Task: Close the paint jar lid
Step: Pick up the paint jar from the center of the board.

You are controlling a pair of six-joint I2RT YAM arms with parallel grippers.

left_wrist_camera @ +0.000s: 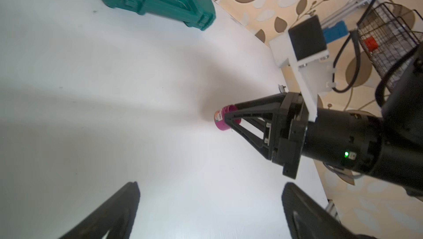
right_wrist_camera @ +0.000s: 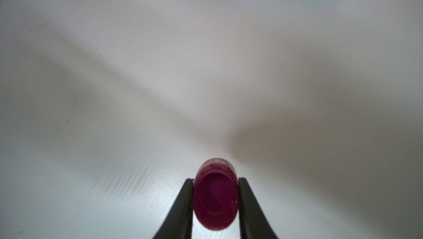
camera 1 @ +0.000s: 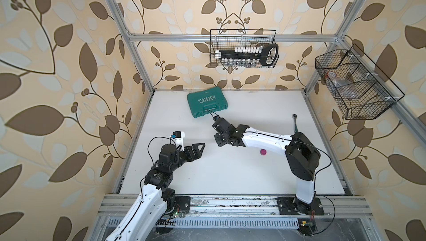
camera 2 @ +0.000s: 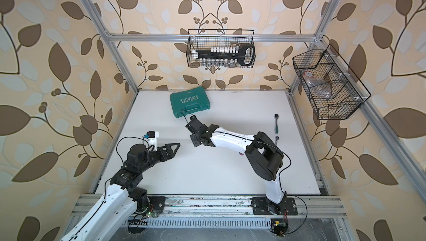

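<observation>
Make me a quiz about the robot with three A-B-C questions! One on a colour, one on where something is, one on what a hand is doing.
1. What colour is the paint jar? A) yellow B) magenta-pink C) blue
2. Where is the lid? A) on the jar B) on the table beside the right arm C) in a cup
3. What is the right hand doing? A) wide open B) holding the lid C) shut on the paint jar

Answers: B, the open jar looks magenta-pink; B, in a top view the lid lies on the white table by that arm; C, both fingers press the jar's sides.
</observation>
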